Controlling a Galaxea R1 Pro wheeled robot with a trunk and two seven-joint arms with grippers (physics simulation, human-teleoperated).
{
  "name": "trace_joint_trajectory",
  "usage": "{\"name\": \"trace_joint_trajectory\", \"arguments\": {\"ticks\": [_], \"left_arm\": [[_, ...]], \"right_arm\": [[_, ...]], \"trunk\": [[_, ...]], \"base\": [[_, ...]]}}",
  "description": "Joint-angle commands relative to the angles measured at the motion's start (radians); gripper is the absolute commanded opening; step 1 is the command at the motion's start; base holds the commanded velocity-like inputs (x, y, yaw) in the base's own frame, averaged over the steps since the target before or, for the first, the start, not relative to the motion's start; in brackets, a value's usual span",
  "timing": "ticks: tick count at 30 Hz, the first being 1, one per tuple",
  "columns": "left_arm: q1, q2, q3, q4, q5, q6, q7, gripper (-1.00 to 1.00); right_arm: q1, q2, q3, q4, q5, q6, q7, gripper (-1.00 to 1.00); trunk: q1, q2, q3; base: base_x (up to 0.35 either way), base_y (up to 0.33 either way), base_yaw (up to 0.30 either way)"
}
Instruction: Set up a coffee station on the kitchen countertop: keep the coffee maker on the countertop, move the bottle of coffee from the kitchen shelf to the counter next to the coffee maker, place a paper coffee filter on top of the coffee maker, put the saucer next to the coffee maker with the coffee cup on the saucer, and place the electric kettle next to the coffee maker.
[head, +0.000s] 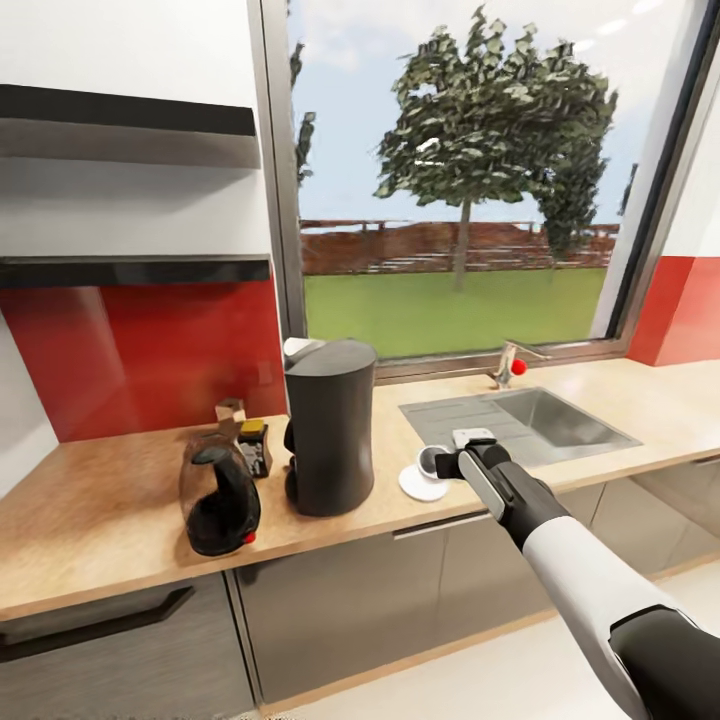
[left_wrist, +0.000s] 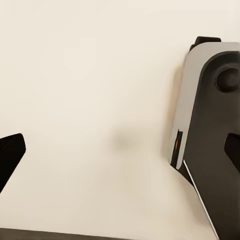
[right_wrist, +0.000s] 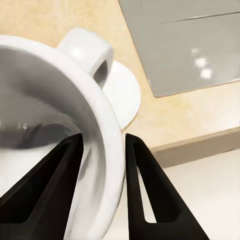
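Gripping the cup (right_wrist: 60, 130) by its rim, right hand (head: 452, 464) has one finger inside, one outside, w/ the saucer (head: 420, 487) just below on the worktop (head: 100, 500). Coffee maker (head: 329, 425) stands beside the hand, kettle (head: 220, 497) beyond it. Left hand: open and empty.

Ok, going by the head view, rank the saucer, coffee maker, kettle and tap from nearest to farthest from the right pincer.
1. Saucer, just beside the right pincer, toward the coffee maker.
2. Tap and coffee maker: too close to call; tap behind the sink, coffee maker further left.
3. Kettle, farthest left on the countertop.
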Motion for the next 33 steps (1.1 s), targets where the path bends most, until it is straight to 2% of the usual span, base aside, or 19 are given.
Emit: {"name": "trace_joint_trajectory", "arguments": {"ticks": [1, 10, 19, 24, 33], "left_arm": [[-0.001, 0.000, 0.008, 0.001, -0.010, 0.000, 0.003, 1.00], [-0.001, -0.001, 0.009, 0.001, -0.010, 0.000, 0.003, 1.00], [-0.001, -0.001, 0.009, 0.001, -0.008, 0.000, 0.003, 1.00], [-0.001, -0.001, 0.009, 0.001, -0.008, 0.000, 0.001, 1.00], [-0.001, -0.002, 0.011, 0.001, -0.007, 0.000, 0.001, 1.00]], "right_arm": [[0.000, -0.002, 0.006, -0.001, -0.011, 0.002, -0.008, -1.00], [0.000, -0.002, 0.006, 0.003, -0.008, 0.002, -0.006, -1.00], [0.000, -0.004, 0.004, 0.036, -0.010, 0.002, -0.006, -1.00], [0.000, -0.003, 0.004, 0.100, -0.011, 0.002, -0.006, -1.00], [0.000, -0.003, 0.004, 0.109, -0.011, 0.002, -0.006, -1.00]], "trunk": [[0.000, -0.001, -0.001], [0.000, -0.001, -0.001], [0.000, -0.001, -0.004], [0.000, -0.001, -0.004], [0.000, -0.001, -0.008]], "base": [[0.015, 0.013, 0.151], [0.021, 0.003, 0.036], [0.094, 0.000, 0.038], [0.003, 0.000, 0.002], [0.000, 0.000, 0.000]]}}
